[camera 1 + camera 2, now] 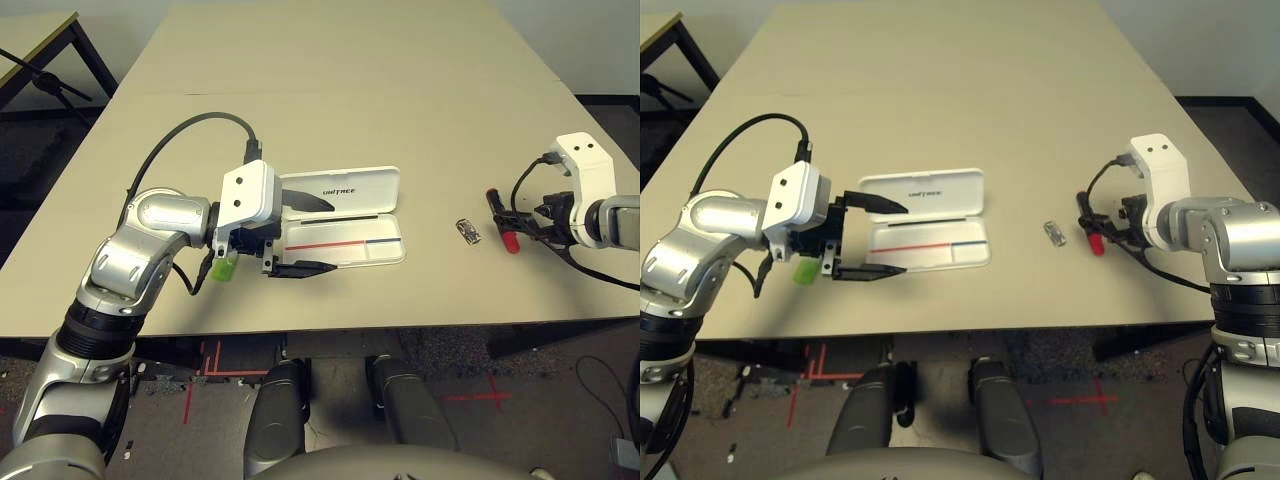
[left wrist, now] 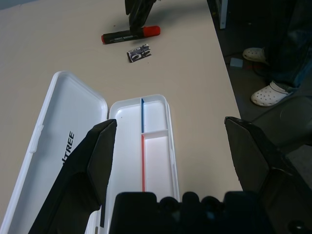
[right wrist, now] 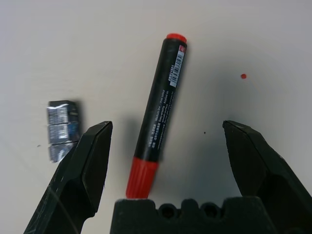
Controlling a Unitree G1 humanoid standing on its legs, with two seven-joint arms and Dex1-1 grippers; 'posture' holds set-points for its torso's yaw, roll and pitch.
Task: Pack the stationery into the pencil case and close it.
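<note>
The right gripper (image 3: 167, 124) hangs open over the marker (image 3: 158, 107), its two fingers apart on either side of the black barrel, gripping nothing, as packing appears to be at the pickup stage. The white case (image 1: 970, 257) lies open on the table (image 1: 330, 115), lid (image 1: 965, 185) laid back toward 12 o'clock, its compartments empty where they can be seen. From the case, in the head view, the small wrapped block sits at 3 o'clock, with the marker just beyond it on the same hour, red cap toward 6 o'clock. The green stick (image 1: 224, 269) rests at 8 o'clock, partly hidden by the left arm. The left gripper (image 2: 170, 123), also open and empty, points toward 3 o'clock above the case's 9 o'clock end. The next move likely calls for lowering the right gripper squarely, closing on the barrel without nudging the block, then carrying the marker toward 9 o'clock.
</note>
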